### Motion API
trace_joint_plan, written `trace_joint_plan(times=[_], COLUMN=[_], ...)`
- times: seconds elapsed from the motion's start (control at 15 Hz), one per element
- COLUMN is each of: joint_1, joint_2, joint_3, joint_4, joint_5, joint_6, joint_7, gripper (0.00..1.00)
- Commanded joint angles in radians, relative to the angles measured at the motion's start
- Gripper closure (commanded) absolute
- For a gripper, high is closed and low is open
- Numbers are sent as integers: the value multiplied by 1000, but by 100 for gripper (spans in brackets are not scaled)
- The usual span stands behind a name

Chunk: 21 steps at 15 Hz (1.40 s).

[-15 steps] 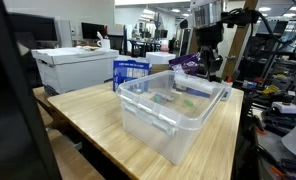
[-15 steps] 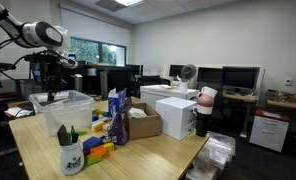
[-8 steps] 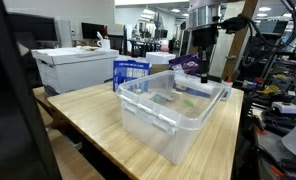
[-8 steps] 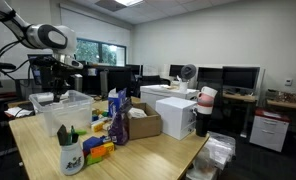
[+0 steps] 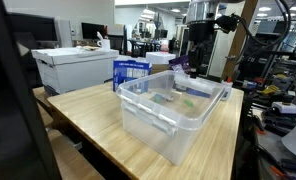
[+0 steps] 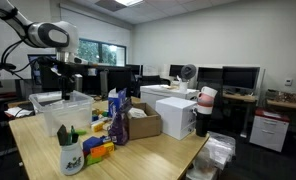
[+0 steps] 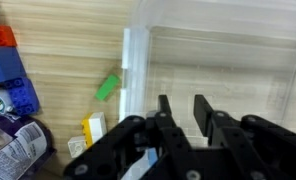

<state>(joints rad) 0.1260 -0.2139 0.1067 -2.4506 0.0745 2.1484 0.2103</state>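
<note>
The pincer (image 7: 181, 112) hung over a corner of the clear bin (image 7: 136, 62), its fingers a narrow gap apart with nothing between them, so the bin lay straight below it on the tabletop (image 7: 68, 50). In an exterior view the bin's (image 5: 158, 125) long axis appeared to run from the camera's side away toward the pincer's end.

Wrist view chops off the clear bin (image 7: 218, 60) on two edges, and the purple bag (image 7: 6, 150) at the left corner. The gripper (image 6: 60, 90) is way too tiny in an exterior view to read its grip.
</note>
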Motion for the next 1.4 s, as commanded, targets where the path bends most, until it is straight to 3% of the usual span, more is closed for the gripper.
trace_joint_plan(times=[0.0, 0.47, 0.6, 0.73, 1.33], joint_1=[-33, -101, -118, -132, -118], joint_2=[-57, -54, -57, -57, -56], joint_3=[12, 29, 28, 29, 39], joint_4=[-36, -39, -42, -43, -66], joint_5=[-19, -169, -195, -219, -229], joint_6=[52, 114, 111, 91, -42], joint_7=[105, 321, 380, 434, 519], gripper=[37, 5, 46, 48, 91])
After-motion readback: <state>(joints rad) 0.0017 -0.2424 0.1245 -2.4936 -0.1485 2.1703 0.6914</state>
